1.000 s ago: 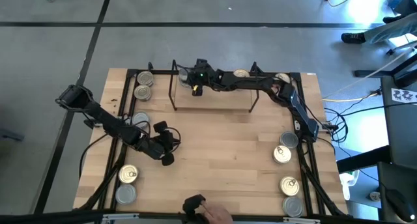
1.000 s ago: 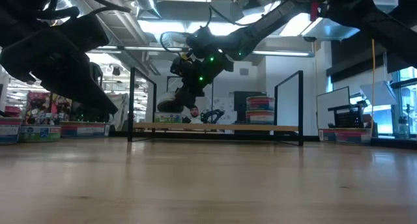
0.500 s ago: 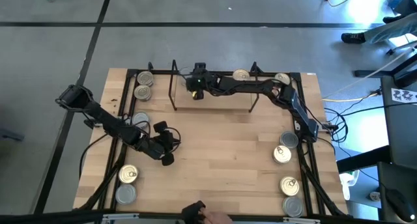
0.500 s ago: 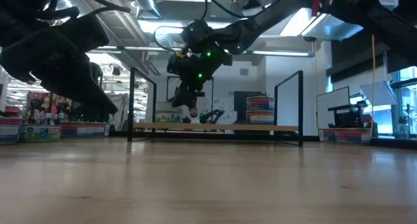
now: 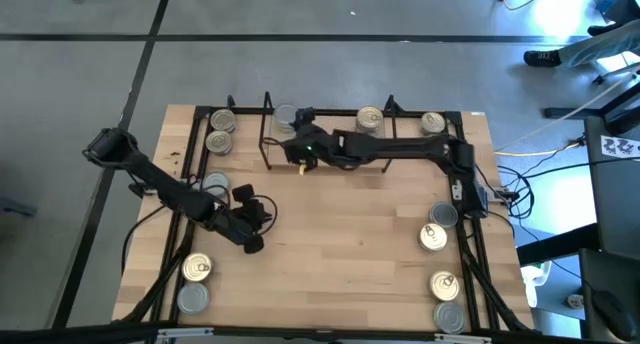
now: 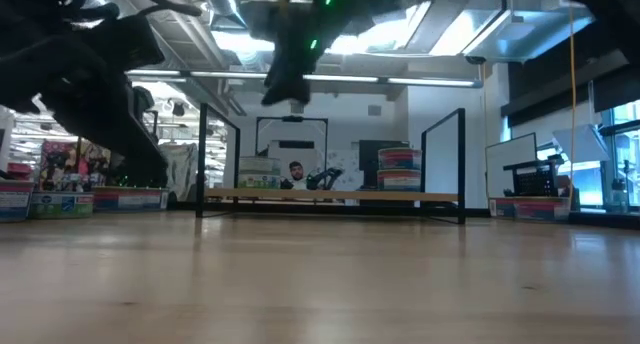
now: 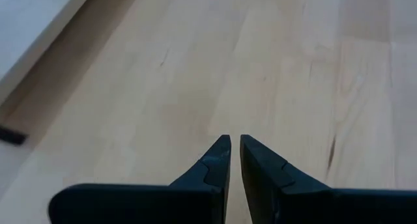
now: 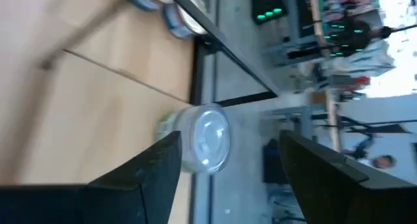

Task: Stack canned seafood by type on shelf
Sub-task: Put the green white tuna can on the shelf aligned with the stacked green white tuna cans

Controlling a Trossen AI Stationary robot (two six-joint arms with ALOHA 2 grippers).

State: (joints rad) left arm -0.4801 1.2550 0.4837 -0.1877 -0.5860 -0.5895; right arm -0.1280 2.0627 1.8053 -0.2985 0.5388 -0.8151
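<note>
The shelf [image 5: 330, 154], a black wire frame with a light board, stands at the table's far middle and also shows in the low view [image 6: 330, 195]. A silver-topped tin [image 5: 285, 114] [image 8: 207, 144] sits flat on its far left corner. My right gripper [image 5: 296, 136] [image 8: 229, 138] hangs open above and just short of that tin, touching nothing. My left gripper [image 5: 256, 244] [image 7: 233, 142] is shut over bare wood at the table's left middle, holding nothing.
More tins lie around the table: three along the left edge [image 5: 218, 141], two at the near left corner [image 5: 197, 268], several down the right edge [image 5: 432, 236], and gold-lidded ones at the far side [image 5: 369, 116] [image 5: 432, 121]. The table's middle is bare wood.
My right gripper has risen and drawn back from the shelf's far left corner toward the near edge, rolling as it went. This has uncovered the silver tin there. A person's hand at the table's near edge has gone out of view.
</note>
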